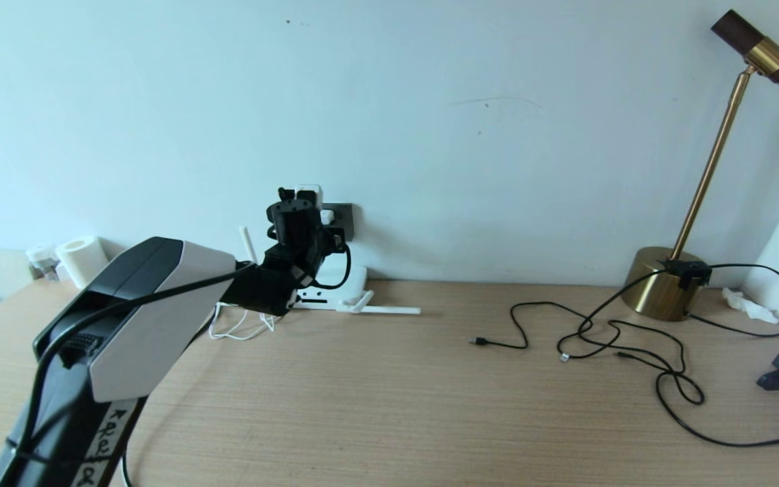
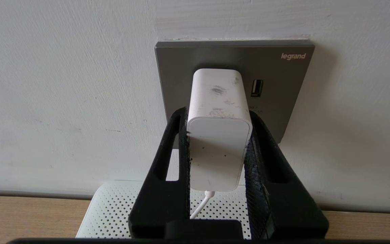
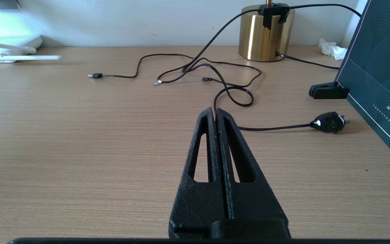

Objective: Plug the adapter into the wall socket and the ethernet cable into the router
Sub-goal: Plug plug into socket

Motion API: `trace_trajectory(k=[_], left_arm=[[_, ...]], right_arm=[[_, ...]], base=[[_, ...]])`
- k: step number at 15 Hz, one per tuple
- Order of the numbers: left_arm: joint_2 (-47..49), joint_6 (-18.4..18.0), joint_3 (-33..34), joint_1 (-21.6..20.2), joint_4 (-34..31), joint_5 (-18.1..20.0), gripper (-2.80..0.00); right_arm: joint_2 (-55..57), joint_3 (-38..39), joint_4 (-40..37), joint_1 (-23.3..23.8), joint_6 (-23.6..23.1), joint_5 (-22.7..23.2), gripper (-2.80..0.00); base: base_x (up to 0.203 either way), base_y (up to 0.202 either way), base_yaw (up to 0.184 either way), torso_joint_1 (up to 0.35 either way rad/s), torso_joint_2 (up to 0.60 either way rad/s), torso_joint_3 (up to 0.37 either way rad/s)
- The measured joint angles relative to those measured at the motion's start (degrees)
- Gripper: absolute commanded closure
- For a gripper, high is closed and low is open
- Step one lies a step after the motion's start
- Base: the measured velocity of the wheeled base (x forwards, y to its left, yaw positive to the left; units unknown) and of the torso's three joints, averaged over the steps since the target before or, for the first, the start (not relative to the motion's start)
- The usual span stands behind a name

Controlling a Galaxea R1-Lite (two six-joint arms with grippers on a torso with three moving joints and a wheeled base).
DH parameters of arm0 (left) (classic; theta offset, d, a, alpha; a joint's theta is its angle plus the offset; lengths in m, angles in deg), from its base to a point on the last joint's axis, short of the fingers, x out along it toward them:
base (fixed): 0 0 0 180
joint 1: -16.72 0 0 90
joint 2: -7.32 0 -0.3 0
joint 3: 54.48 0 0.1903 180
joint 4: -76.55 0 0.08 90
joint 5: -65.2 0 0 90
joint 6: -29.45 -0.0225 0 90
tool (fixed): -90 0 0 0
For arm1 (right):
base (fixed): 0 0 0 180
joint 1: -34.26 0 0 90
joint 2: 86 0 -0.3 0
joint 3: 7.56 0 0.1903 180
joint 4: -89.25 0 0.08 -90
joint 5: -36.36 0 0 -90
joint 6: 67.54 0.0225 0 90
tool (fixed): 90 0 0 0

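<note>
1. Left tool (image 2: 218, 135): raised at the wall, fingers (image 2: 173, 149) pressed on both sides of the adapter (image 2: 219, 115), gripping it.
2. Adapter: white block, far end against the wall socket (image 2: 276, 84); thin white cord (image 2: 200, 205) leaving its near end.
3. Wall socket: dark grey plate on the wall, above the router (image 2: 113, 210); a small slot shows beside the adapter.
4. Router: flat white perforated box on the tabletop (image 1: 376, 392) against the wall, directly beneath the left tool; one antenna (image 1: 389, 310) lying flat.
5. Right tool (image 3: 215, 117): low over the tabletop, fingers pressed together, holding nothing.
6. Black cables (image 1: 606, 341): loose tangle on the tabletop, well apart from the router, near the brass lamp base (image 1: 656, 284); which is the ethernet cable cannot be told.
</note>
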Motion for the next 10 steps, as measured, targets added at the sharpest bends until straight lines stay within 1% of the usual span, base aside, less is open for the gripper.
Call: trace_trajectory(k=[10], left_arm=[[0.1,0.1,-0.2,0.6,-0.1,-0.1,0.00]], right_arm=[[0.0,0.0,0.0,0.0,0.0,0.0,0.00]], base=[[0.000,0.000,0.000,0.000,0.00,0.000]])
